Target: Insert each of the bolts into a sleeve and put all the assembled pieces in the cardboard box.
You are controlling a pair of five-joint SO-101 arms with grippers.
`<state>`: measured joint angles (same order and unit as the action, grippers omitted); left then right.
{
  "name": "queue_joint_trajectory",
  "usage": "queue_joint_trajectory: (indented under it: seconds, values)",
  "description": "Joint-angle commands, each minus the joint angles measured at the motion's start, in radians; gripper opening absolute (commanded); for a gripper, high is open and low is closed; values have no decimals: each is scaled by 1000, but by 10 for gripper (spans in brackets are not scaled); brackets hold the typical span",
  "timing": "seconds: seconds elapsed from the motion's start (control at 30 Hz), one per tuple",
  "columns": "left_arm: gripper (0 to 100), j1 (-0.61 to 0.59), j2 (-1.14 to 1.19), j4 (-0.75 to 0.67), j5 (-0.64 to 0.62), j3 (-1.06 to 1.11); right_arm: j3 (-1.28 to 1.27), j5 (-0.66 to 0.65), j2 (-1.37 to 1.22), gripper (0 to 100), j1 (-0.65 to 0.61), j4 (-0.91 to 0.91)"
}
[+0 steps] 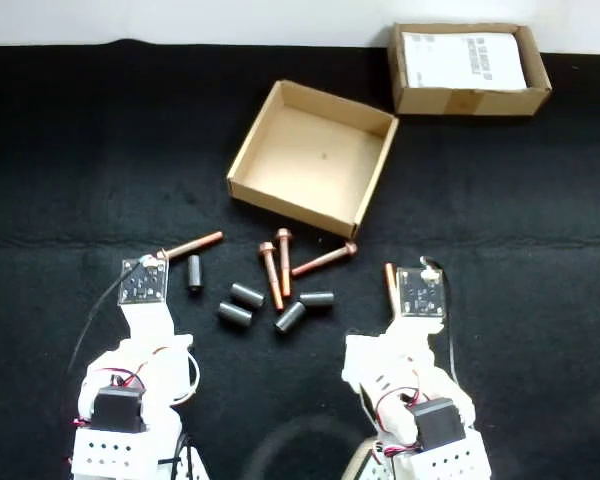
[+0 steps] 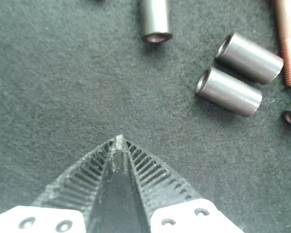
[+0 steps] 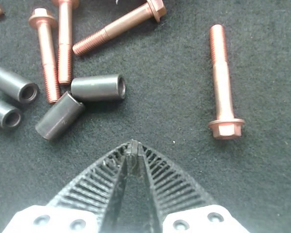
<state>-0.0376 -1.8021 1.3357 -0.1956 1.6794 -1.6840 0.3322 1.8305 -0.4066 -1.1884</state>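
— Down at the bottom of the overhead view the two arms sit side by side, left arm (image 1: 130, 395) and right arm (image 1: 415, 400). The left jaws and the right jaws are both closed tight, tips touching, with nothing held in either.

— So nothing's assembled?

— Not that I can see. Five copper bolts (image 1: 284, 262) and five dark sleeves (image 1: 247, 294) lie loose on the black worktop (image 1: 60, 150), bunched mid-frame between the arms and the cardboard box (image 1: 292, 208). That box sits just above them, open, with nothing in it.

— And the other one?

— A second box (image 1: 470, 100), upper right, holds a printed sheet. I'd guess it plays no part.

— Where would you start?

— I'd call this the very first step: picking a bolt. One lone bolt (image 3: 222, 77) lies apart from the rest, near the right jaws, its head end the nearer to their tips. Those jaws would have to open, drop across the shank and close. The left jaws have a pair of sleeves (image 2: 229, 91) lying side by side close by. One needs lifting with its bore facing the bolt's threaded end.

— Fiddly?

— Likely. Round parts on cloth may roll, and lining up bolt and bore looks tight.
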Motion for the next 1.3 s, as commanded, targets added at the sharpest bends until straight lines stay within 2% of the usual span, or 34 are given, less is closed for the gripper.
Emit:
queue_joint_trajectory:
  seconds: [0.0,0.2,0.33,0.6,0.7,0.9,1.07,1.13,1.27]
  values:
    - [11,16,-5,3,-8,16,-122,8,-13,7,-5,-7]
    - [13,10,-5,3,-5,16,-122,8,-13,7,-8,-5]
    - [13,8,-7,0,-3,12,-120,8,-13,7,-53,-5]
    - [14,-102,-7,-255,-2,16,-120,12,-13,7,-84,-5]
    - [14,-105,-5,-288,2,16,-120,8,-13,7,-84,-4]
    - [14,-104,-5,-230,212,16,-120,12,-13,7,-85,1]
    - [10,-102,-5,-213,230,16,-120,6,-13,15,-85,18]
    - [10,-104,-5,-213,230,16,-119,6,-13,62,-79,54]
    - [12,-104,-4,-207,229,-2,-119,12,-13,229,-51,180]
